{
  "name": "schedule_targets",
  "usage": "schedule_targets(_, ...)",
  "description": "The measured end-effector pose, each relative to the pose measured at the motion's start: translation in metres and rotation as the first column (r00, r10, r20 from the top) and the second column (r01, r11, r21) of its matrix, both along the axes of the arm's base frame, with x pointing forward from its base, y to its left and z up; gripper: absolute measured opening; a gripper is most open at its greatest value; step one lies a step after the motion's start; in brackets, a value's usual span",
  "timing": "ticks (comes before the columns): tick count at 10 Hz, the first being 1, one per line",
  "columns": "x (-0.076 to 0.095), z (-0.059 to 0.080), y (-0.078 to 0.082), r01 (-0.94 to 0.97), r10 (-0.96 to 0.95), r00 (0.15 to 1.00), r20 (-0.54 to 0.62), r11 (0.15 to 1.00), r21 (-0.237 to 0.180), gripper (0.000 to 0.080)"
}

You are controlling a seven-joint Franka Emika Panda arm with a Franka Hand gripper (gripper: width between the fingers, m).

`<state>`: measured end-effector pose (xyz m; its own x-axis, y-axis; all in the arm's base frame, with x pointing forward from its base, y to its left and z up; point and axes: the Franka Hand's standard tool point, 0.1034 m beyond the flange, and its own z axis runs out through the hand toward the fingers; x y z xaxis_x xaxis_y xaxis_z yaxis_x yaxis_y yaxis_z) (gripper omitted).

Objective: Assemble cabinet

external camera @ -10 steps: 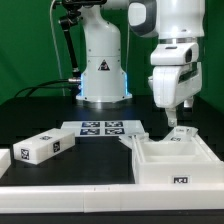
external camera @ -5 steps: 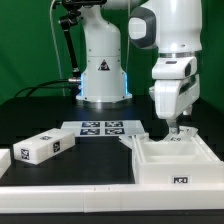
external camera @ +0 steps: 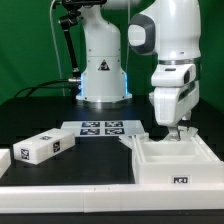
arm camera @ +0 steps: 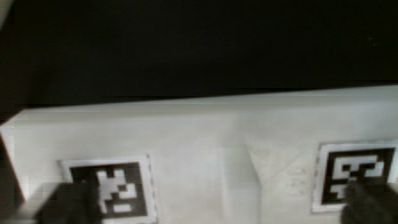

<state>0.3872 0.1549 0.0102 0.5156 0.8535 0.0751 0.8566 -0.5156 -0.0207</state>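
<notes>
Holds the hand spread wide and empty low over the white tagged piece behind the open box, resting just beside the marker board. Could clip the rear wall and shove it askew if lowered off-centre.

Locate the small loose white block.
The block lies on the table at the exterior view's left, just left of the marker board, far from the tool.

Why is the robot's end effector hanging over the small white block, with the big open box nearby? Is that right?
Not quite. The end effector hangs over the white tagged piece behind the big open box, not the small white block, which lies apart on the exterior view's left. The exterior view shows it.
</notes>
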Motion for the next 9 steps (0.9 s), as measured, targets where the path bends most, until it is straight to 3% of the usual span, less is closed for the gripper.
schedule_targets(1,-0.0009,-0.0006,-0.0001,0.000,0.000,1.000,-0.002,1.000,0.000,0.0573)
schedule_targets(2,-0.0012,-0.0011,-0.0002,-0.001,0.001,1.000,-0.003,1.000,-0.001,0.0377)
schedule_targets(3,-0.0007,-0.0011,0.0004,-0.001,0.001,1.000,0.000,1.000,0.002,0.0236)
schedule_targets(4,-0.0006,-0.0012,0.0004,-0.001,0.001,1.000,0.000,1.000,0.002,0.0236)
schedule_targets(5,-0.0005,-0.0011,0.0004,-0.001,0.001,1.000,0.000,1.000,0.002,0.0093)
schedule_targets(9,-0.0004,-0.0011,0.0004,-0.001,0.001,1.000,0.000,1.000,0.002,0.0068)
